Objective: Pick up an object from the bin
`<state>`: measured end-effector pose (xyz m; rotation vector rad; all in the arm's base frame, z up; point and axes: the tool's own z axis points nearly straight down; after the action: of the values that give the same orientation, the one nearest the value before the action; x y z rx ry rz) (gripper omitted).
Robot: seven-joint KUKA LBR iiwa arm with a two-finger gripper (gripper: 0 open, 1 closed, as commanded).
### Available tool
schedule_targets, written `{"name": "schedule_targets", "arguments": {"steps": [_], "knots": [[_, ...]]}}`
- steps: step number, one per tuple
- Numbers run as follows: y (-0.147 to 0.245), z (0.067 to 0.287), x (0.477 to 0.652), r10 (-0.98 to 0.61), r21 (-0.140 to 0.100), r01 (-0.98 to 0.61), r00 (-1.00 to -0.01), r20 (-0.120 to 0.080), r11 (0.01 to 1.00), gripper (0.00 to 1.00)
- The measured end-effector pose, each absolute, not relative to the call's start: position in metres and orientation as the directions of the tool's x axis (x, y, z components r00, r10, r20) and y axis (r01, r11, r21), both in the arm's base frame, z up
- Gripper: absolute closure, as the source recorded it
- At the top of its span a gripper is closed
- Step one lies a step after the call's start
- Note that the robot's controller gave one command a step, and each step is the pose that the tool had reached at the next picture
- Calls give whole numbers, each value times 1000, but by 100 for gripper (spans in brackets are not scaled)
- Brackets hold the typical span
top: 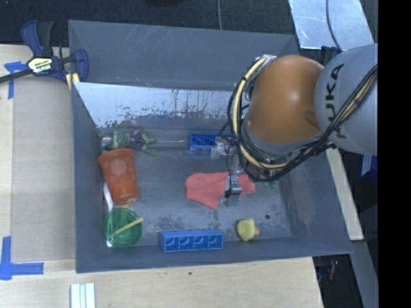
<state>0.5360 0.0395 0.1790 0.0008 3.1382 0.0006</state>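
The big orange-brown cover (286, 101) on the arm's wrist is what sits closest to my camera, with cables looped around it, and it hides a fair bit of the bin's right side. Below it the gripper (232, 191) is down near the bin (87, 191) floor, right at the right-hand edge of a red, soft-looking lump (205, 188) in the middle of the bin. Honestly I can't tell from up here whether the pincer is apart or together, or whether it has any of that red lump in it. The lump looks flat on the floor, so my read is nothing's been picked yet: getting a grip and lifting are both left to do. Everything else looks untouched: a blue block (191, 241) along the near wall, a small yellow thing (247, 230) just right of it, a green round thing (123, 228) in the near left corner, an orange cup (119, 175) by the left wall, and another blue block (202, 142) at the far wall.
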Motion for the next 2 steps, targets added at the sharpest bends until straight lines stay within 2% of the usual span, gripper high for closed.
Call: {"name": "schedule_targets", "arguments": {"steps": [1,2], "knots": [[15,93,568,-51,0,-51,-999,-9,999,0],[13,71,576,38,2,37,-999,-14,999,0]]}}
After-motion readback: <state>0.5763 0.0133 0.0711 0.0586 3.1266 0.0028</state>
